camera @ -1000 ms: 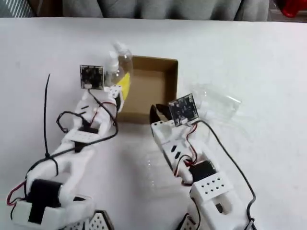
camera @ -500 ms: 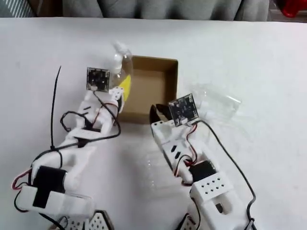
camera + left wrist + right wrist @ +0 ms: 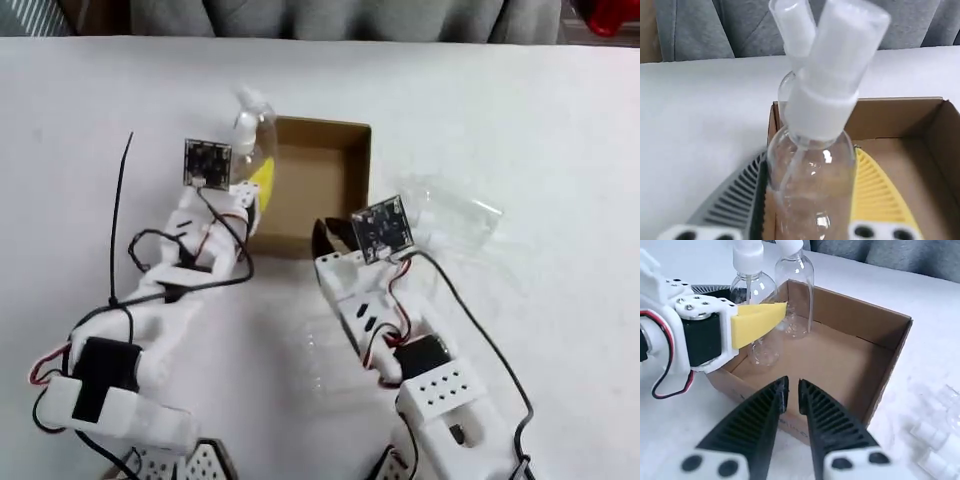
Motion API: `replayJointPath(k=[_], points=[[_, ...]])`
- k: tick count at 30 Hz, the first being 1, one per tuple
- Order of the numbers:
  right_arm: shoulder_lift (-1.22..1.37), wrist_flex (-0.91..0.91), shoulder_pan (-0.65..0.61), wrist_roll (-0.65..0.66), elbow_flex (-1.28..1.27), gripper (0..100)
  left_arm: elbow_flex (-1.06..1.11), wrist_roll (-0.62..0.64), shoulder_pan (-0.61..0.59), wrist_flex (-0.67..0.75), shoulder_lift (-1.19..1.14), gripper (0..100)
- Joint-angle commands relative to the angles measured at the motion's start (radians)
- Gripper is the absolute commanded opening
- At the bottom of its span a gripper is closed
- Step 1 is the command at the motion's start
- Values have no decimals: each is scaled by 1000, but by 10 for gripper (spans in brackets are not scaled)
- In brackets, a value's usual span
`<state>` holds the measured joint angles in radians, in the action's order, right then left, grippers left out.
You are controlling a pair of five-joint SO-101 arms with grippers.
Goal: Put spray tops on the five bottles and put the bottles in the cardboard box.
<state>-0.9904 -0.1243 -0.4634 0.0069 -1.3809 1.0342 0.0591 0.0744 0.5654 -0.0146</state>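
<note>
The left gripper pinches a bottle, base cut off, at the rim of the cardboard box. The right gripper holds its fingers nearly together. Clear bottles lie mid-right in the high view, barely discernible.

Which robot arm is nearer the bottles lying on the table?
Right. The right gripper is at the box's front wall, near the lying bottles; the left gripper is across the box.
</note>
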Motion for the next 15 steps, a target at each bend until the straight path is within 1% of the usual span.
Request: replayJointPath(k=[1,8,12,15], points=[[-10,-4,2,-2,55,16,-58,-2,-5,34,5,76],[-10,-5,2,-2,55,16,-58,-2,-5,32,4,79],[-10,-8,2,-2,55,16,-60,34,-7,31,4,82],[-10,-8,2,-2,55,16,-58,40,-7,29,4,120]])
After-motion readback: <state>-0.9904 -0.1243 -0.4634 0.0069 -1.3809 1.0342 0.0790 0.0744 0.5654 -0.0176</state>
